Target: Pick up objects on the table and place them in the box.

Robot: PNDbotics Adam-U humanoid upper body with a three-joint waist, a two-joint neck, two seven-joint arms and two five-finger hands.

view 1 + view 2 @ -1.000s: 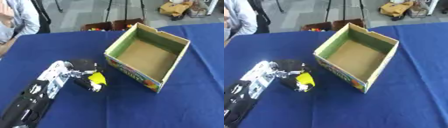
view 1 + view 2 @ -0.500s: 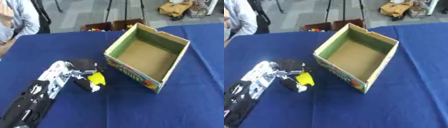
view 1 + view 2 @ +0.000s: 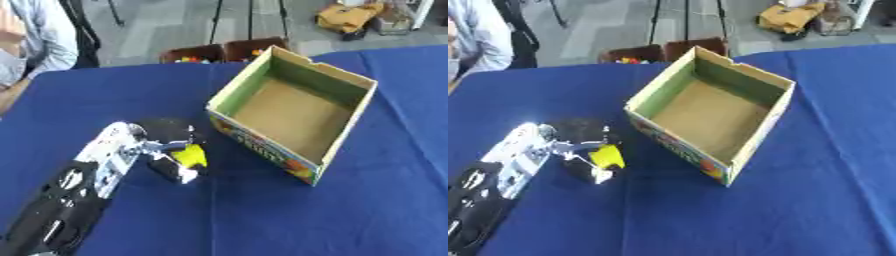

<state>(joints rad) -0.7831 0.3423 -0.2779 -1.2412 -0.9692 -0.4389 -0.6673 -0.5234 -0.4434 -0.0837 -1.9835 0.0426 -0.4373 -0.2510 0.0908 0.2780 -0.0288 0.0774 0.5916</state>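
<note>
- Step in hand: the grasp. Robot's left hand [image 3: 166, 155] has its fingers curled round a small yellow object [image 3: 190, 156], low over the blue tablecloth [image 3: 350, 215], just left of the box.
- Open cardboard box with green inner walls and printed front [image 3: 293, 117] sits mid-table and looks empty.
- Next, by my reading: lift, carry right over the near wall, release inside.
- Right hand not seen.
- Beyond the far edge: grey floor, brown bins [image 3: 223, 50] of small coloured items.
</note>
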